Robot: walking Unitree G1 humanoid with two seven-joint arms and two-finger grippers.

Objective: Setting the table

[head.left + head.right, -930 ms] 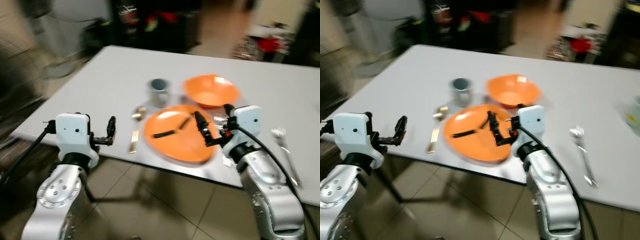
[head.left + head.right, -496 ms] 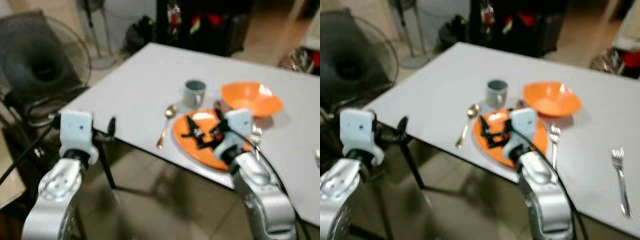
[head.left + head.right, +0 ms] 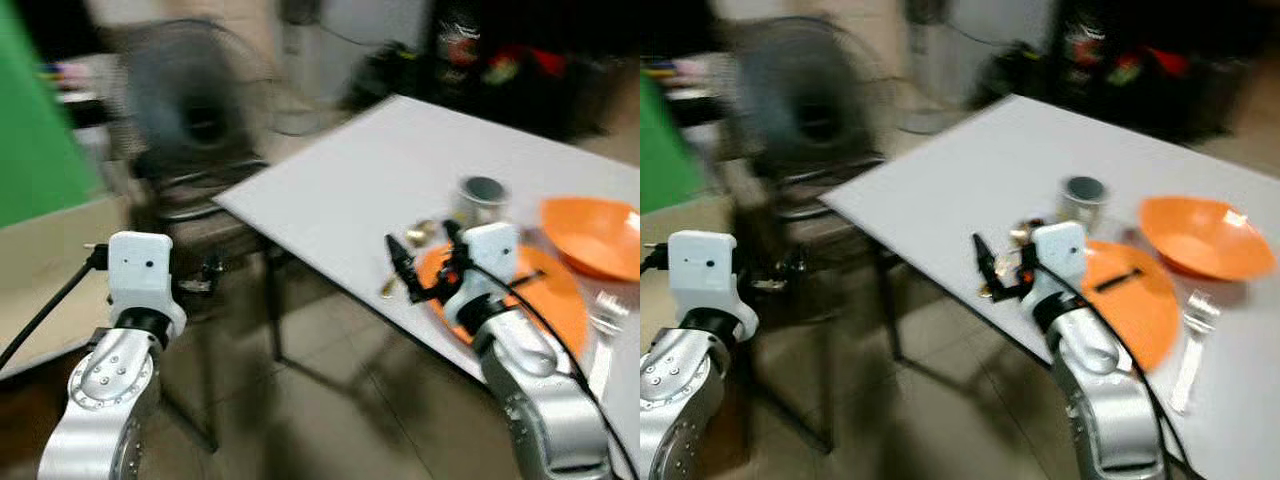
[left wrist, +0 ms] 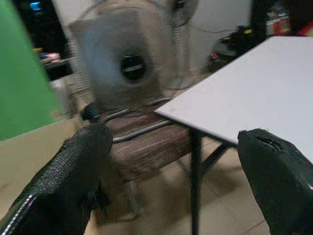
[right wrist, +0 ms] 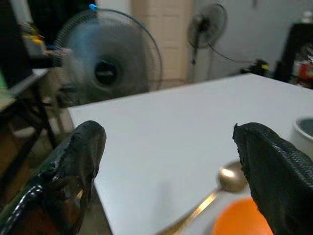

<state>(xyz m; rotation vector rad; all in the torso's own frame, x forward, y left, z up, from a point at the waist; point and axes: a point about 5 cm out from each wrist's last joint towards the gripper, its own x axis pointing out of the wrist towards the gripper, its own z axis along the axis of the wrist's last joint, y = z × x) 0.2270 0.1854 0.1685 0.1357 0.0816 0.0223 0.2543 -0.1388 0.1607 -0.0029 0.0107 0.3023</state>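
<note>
Right claw (image 3: 428, 268), fingers spread apart and holding nothing, hovers over the near edge of the white surface (image 3: 400, 170), just beside the near rim of the orange plate (image 3: 550, 300). Left claw (image 4: 176, 186), likewise spread apart and empty, is held off the surface's left corner, above a brown chair seat (image 4: 146, 147) and the tiled floor (image 3: 330, 400). The head views are blurred.

Items on the surface: the orange plate lies near the edge, partly hidden by the right wrist housing, with a dark elongated item (image 3: 1118, 281) lying across it that is too blurred to identify. An orange bowl (image 3: 1203, 238) sits beyond the plate, to its right. A grey cup (image 3: 1083, 197) stands upright beyond the plate, to its left. A gold spoon (image 5: 215, 193) lies just left of the plate, its bowl end toward the cup; in the right wrist view it sits between the two black fingers (image 5: 73, 166), with the plate's rim just beside it. A silver fork (image 3: 1191, 340) lies on the surface to the right of the plate.

Surroundings: a standing fan (image 5: 110, 61) is off the surface's left corner behind the chair, a second fan (image 5: 208, 24) stands farther back by the wall, and a green panel (image 4: 24, 83) is at the far left.
</note>
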